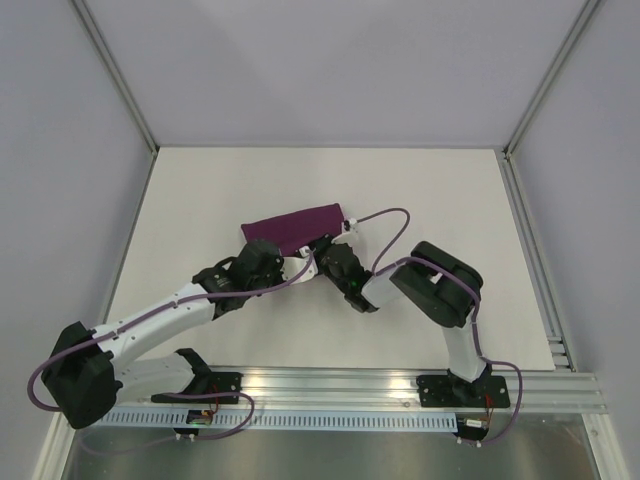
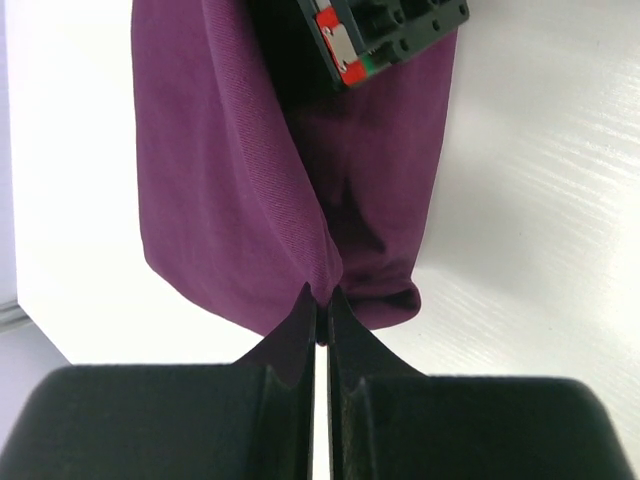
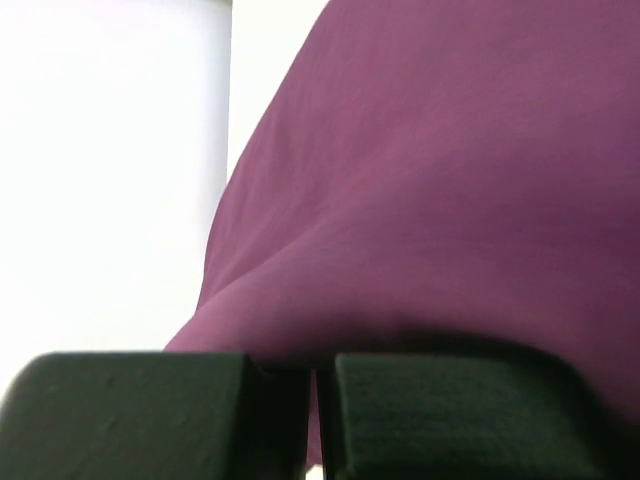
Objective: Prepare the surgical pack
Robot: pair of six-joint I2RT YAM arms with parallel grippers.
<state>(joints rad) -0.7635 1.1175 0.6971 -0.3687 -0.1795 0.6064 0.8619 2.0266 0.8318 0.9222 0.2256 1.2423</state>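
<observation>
Nearest the camera, a metal rail ran along the near edge of the white table. Left of centre, the left gripper was pinched tight on the purple cloth, which lay folded mid-table. Just right of it, the right gripper was shut and tucked under the same cloth's fold.

No legible text or markings

2 white arms with black joints, black claws and purple cables.
</observation>
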